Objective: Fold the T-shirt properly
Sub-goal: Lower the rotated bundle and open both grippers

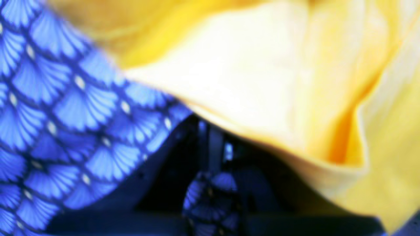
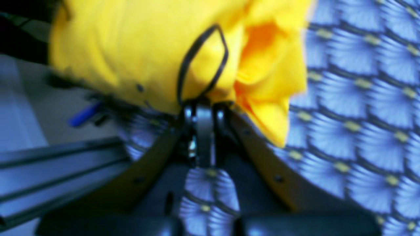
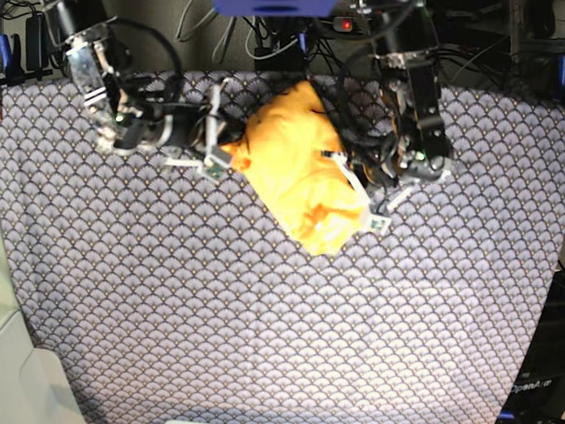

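Left wrist view: the T-shirt (image 1: 262, 82) fills the upper right as a blurred yellow sheet draped over the left claw (image 1: 213, 144), whose dark jaws stand closed together just under the cloth's lower edge. The blur hides whether any fabric is pinched between them. The blue fan-patterned tablecloth (image 1: 49, 114) lies to the left. The risk here appears to be a thin or missing hold: if only a hem edge is caught, it could slip out once the arm pulls.

Right wrist view: the right claw (image 2: 203, 111) is clamped on a bunched corner of the T-shirt (image 2: 131, 49), right where a thin dark loop (image 2: 201, 62) is printed on the cloth. Folds hang loose to the right of the jaws. The bunching suggests several layers are caught together, which would spoil a clean fold.

Base view: the T-shirt (image 3: 300, 177) hangs as a crumpled lump above the counter (image 3: 265, 336), between the right claw (image 3: 221, 157) at its left end and the left claw (image 3: 371, 216) at its lower right edge. Pulled apart unevenly, the lump may twist rather than spread flat.
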